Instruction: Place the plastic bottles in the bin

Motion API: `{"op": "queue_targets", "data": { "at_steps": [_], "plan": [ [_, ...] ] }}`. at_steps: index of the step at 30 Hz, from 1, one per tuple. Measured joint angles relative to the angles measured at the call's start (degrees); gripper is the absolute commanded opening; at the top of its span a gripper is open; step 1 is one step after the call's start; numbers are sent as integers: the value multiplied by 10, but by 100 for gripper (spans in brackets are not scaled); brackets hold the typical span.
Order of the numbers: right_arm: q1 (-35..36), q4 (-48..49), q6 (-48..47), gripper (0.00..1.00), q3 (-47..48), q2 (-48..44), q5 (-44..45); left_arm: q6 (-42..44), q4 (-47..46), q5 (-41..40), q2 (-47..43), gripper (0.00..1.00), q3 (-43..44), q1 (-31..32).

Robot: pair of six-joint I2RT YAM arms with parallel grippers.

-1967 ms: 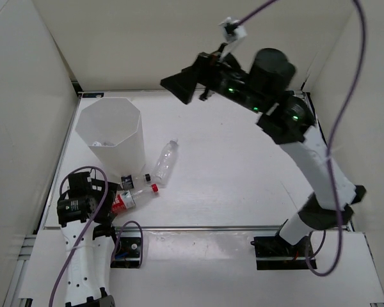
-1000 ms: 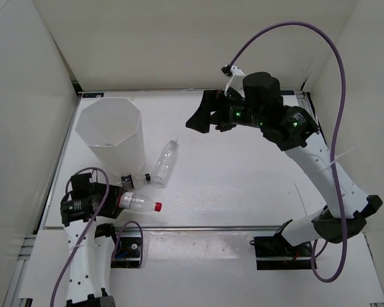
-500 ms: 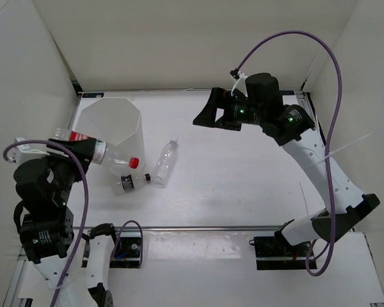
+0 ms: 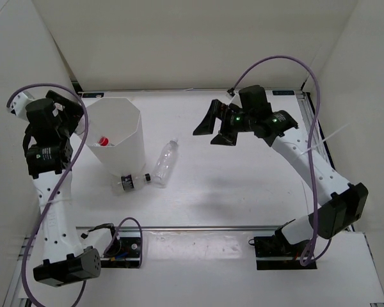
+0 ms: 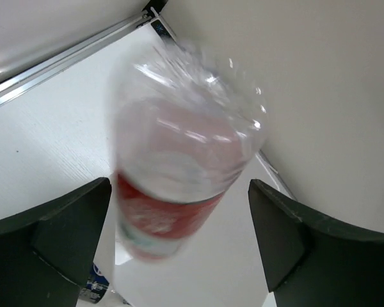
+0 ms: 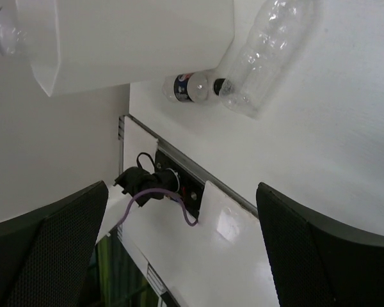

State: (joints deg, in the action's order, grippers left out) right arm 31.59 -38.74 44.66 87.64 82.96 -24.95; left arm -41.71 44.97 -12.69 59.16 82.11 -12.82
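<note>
**Red-labelled bottle at the bin's mouth, both grippers wide**

At the far left the left gripper point(image 4: 79, 118) is raised beside the rim of the tall white translucent octagonal plastic bin point(image 4: 133, 131). Its fingers point(image 5: 51, 236) are spread wide, and the red-labelled clear plastic bottle point(image 5: 179, 185) shows blurred between them, with a visible gap to the right-hand finger. The bottle's red cap sits inside the bin's mouth.

A dark-capped clear bottle point(image 4: 131, 181) lies on the white table point(image 4: 243, 185) against the bin's foot. A plain clear plastic bottle point(image 4: 166, 162) lies just beside it. Well apart to the right, the right gripper point(image 4: 205, 134) hangs above the table, spread wide and holding nothing.
</note>
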Motion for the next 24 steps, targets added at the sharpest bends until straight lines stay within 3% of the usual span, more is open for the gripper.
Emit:
{"op": "queue_targets", "data": {
  "at_steps": [5,10,17,20,24],
  "plan": [
    [17,56,16,100,-56,43,-17,30,-4,-15,-1,100,12,15],
    [34,81,30,100,-36,185,-18,67,10,-31,-46,100,62,26],
    [69,66,49,100,127,387,9,68,110,-41,-173,100,54,29],
    [81,64,57,100,215,458,9,56,173,-49,-204,100,42,29],
    [90,63,77,100,255,516,3,48,250,-54,-217,100,32,29]
  ]
}}
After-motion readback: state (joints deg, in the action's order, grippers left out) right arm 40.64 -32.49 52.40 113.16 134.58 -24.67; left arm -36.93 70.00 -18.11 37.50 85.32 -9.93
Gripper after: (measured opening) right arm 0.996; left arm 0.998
